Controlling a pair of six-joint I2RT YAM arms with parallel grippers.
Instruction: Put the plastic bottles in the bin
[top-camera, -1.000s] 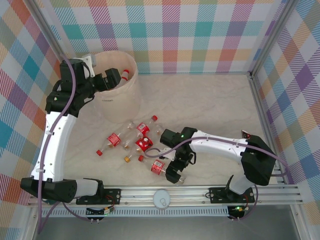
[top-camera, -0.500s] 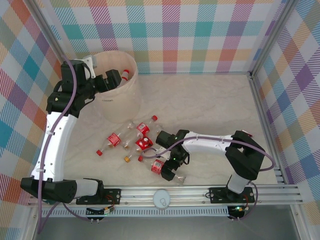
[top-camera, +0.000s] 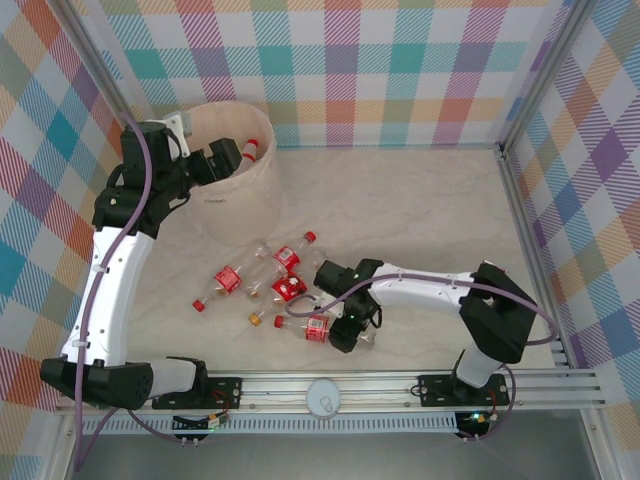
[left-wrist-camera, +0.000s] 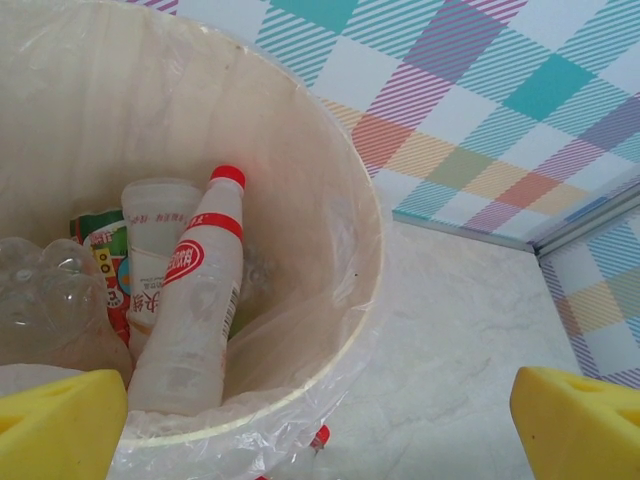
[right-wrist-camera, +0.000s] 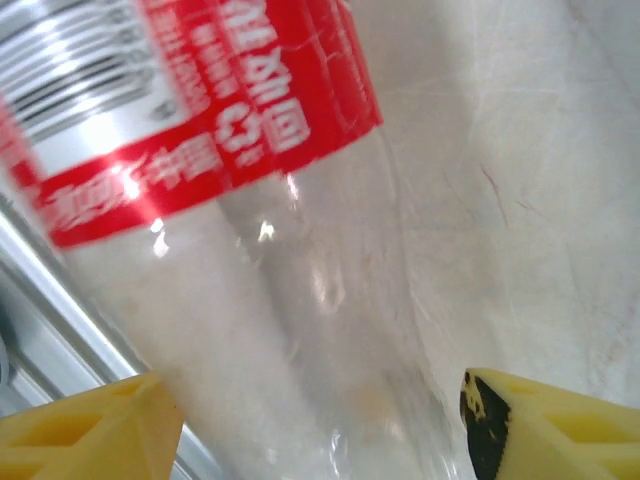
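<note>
The left gripper (left-wrist-camera: 315, 385) hangs open over the bin (top-camera: 248, 200) at upper left, a white bottle (left-wrist-camera: 195, 320) inside. Lower centre, the right gripper (right-wrist-camera: 310, 390) is spread open astride a red-labelled bottle (right-wrist-camera: 200, 150) on the table (top-camera: 420, 210), beside other bottles (top-camera: 228, 281).

- You're working inside a stall of checked walls (top-camera: 400, 60), pastel squares of teal, orange, pink, purple and yellow, on the left, far and right sides.
- Your floor is a pale, cream-marbled tabletop (top-camera: 430, 210), matt, with faint veining.
- Metal frame posts (top-camera: 517, 200) run along where the side walls meet the tabletop.
- A slotted aluminium rail (top-camera: 390, 384) spans the near edge, with a round white disc (top-camera: 324, 397) on it.
- The light is even and soft, and the shadows are faint.
</note>
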